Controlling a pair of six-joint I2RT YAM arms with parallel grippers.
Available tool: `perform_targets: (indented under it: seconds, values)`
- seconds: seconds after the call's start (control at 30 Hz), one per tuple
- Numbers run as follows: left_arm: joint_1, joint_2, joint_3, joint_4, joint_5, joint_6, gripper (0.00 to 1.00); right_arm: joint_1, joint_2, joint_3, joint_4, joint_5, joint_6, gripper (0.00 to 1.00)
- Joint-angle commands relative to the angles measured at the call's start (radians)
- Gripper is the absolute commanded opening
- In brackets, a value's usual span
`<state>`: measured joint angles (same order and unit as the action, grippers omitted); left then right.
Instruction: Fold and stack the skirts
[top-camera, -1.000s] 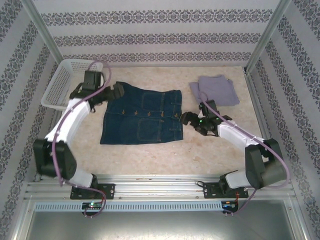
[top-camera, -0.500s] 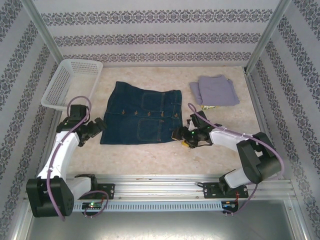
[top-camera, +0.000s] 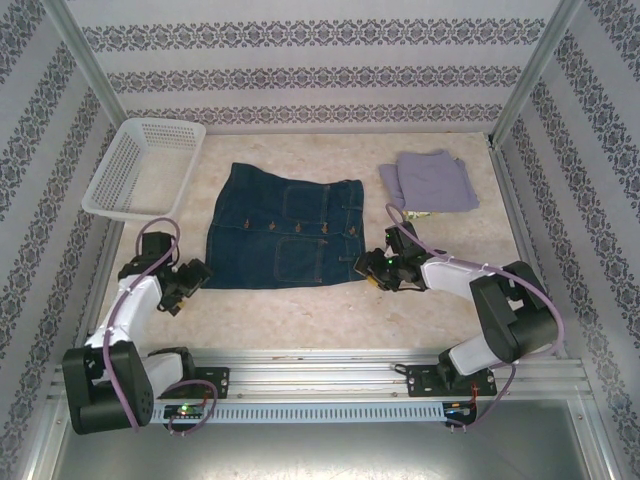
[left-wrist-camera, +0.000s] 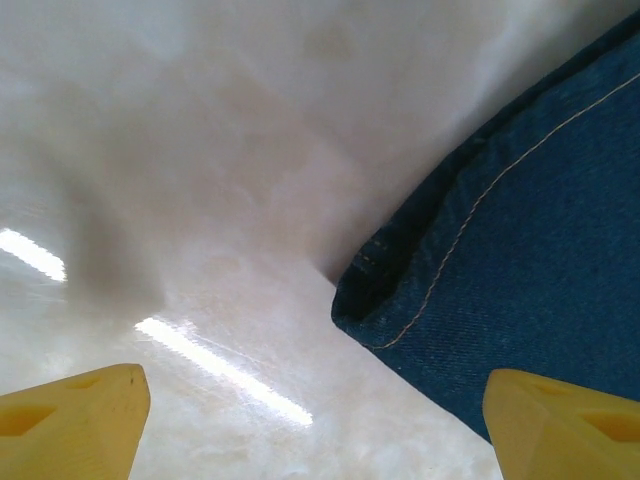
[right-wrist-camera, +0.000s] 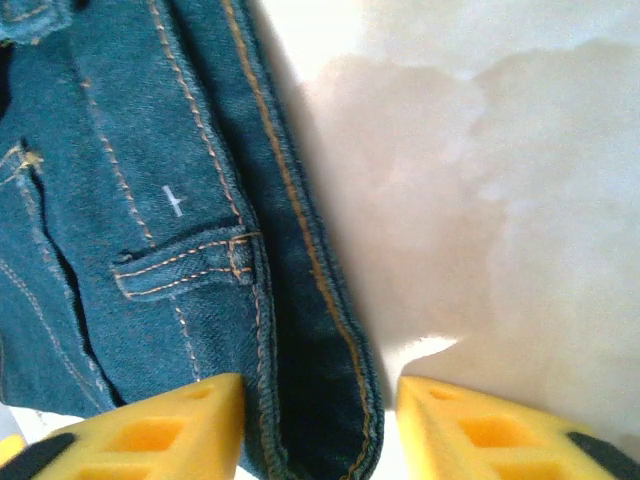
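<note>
A dark blue denim skirt (top-camera: 285, 225) lies spread flat in the middle of the pale marbled table (top-camera: 300, 310), buttons and pockets facing up; a folded grey-lavender cloth skirt (top-camera: 430, 180) sits well apart at the far right, with a sliver of yellow cloth (top-camera: 415, 213) peeking from under its near edge; a white lattice plastic basket (top-camera: 110, 185) stands at the far left corner.

The left gripper (top-camera: 198, 275) is low at the denim skirt's near-left corner; its yellow jaws stand wide apart, nothing between them but bare table and that corner (left-wrist-camera: 500, 250).

The right gripper (top-camera: 362, 270) is at the near-right corner; its jaws stand partly apart astride the stitched edge (right-wrist-camera: 300, 300) — a thin strip of table shows beside one finger (right-wrist-camera: 500, 430), so the cloth is not clamped.
</note>
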<state>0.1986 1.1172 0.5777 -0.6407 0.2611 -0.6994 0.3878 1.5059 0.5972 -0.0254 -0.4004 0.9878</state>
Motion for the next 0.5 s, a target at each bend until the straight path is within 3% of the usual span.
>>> perform_targets:
  seconds: [0.0,0.2,0.47]
  values:
    - [0.012,0.039,-0.021,0.107,0.075,-0.033,0.85,0.006,0.052,0.014,0.091,-0.007,0.012,0.36]
    - [0.012,0.058,-0.026,0.11,0.081,-0.016,0.81,0.008,0.04,0.008,0.094,-0.02,0.006,0.11]
    - [0.012,0.165,-0.045,0.248,0.133,-0.022,0.66,0.008,0.037,0.007,0.099,-0.023,-0.001,0.0]
